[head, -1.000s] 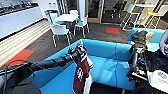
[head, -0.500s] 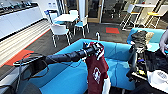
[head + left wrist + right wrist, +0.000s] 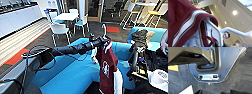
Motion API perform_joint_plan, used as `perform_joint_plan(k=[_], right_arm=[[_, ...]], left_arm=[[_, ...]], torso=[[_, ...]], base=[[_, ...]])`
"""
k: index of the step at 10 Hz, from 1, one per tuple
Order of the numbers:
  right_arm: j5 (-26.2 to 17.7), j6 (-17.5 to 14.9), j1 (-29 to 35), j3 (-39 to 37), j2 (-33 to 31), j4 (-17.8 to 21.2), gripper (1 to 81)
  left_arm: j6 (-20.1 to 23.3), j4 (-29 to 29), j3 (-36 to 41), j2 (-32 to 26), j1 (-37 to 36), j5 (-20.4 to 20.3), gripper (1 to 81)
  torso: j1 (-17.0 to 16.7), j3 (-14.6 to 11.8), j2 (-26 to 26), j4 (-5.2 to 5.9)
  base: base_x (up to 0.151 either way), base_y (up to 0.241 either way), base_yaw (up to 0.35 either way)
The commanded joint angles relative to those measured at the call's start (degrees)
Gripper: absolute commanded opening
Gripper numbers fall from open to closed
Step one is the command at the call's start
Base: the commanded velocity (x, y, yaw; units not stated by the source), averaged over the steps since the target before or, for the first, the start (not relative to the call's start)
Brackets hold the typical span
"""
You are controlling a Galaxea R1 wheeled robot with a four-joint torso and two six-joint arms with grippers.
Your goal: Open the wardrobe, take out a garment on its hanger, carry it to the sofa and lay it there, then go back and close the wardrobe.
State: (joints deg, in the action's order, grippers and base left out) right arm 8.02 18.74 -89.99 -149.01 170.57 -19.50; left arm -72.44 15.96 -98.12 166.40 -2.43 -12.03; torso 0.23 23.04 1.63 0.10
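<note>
Swinging rightward since a second ago, the garment (image 3: 108, 65) now hangs farther to the right over the sofa (image 3: 67, 75).

At the far left a long white counter (image 3: 17, 18) runs along the wall, with an orange floor strip (image 3: 17, 56) below it. Farther right, at the far side of the room, stand a white table (image 3: 65, 16) and small white chairs (image 3: 59, 29).

From the near left the left arm (image 3: 72, 49) reaches across above the blue sofa seat, and the left gripper (image 3: 101, 40) is closed around the hanger (image 3: 104, 28) just under its hook, which sticks up above it. The maroon jacket hangs straight down from there, white emblem facing the camera, a white sleeve at its lower right, in front of the sofa's back.

In the left wrist view the striped maroon collar (image 3: 189, 18) lies close to the lens, with the white hanger bar (image 3: 233, 30) running past it under a ceiling with round lights (image 3: 234, 12).

At the near right sits dark robot gear (image 3: 140, 62). The right wrist view shows a grey plate (image 3: 228, 62) over dark carpet (image 3: 243, 75); whether the right gripper is wide or narrow I cannot tell.
</note>
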Motion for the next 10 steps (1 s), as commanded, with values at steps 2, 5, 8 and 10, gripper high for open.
perform_joint_plan(k=[2, 5, 8, 10], right_arm=[[-3.71, -0.02, -0.41, 0.22, 0.41, -0.62, 81.1], [-3.71, 0.07, -0.41, 0.22, 0.59, -0.45, 81.1], [-3.71, 0.07, -0.41, -0.31, 1.28, -0.44, 81.1], [-3.71, 0.07, -0.41, -0.66, 1.55, -0.36, 81.1]], left_arm=[[-4.56, 0.39, -3.48, 5.00, -14.93, -5.55, 1.0], [-4.73, 1.01, -11.09, 12.18, -13.00, -4.32, 1.0], [-4.73, 4.34, -17.97, 15.54, -11.33, -2.47, 1.0], [-4.73, 5.31, -21.06, 13.79, -10.01, -2.38, 1.0]], torso=[[0.00, 0.00, 0.00, 0.00], [0.00, 0.00, 0.00, 0.00], [0.02, 0.00, 0.00, 0.00], [0.02, 0.00, 0.00, 0.00]], base=[[0.000, 0.000, 0.000], [0.000, 0.000, 0.000], [0.000, 0.000, 0.000], [0.000, 0.000, 0.000]])
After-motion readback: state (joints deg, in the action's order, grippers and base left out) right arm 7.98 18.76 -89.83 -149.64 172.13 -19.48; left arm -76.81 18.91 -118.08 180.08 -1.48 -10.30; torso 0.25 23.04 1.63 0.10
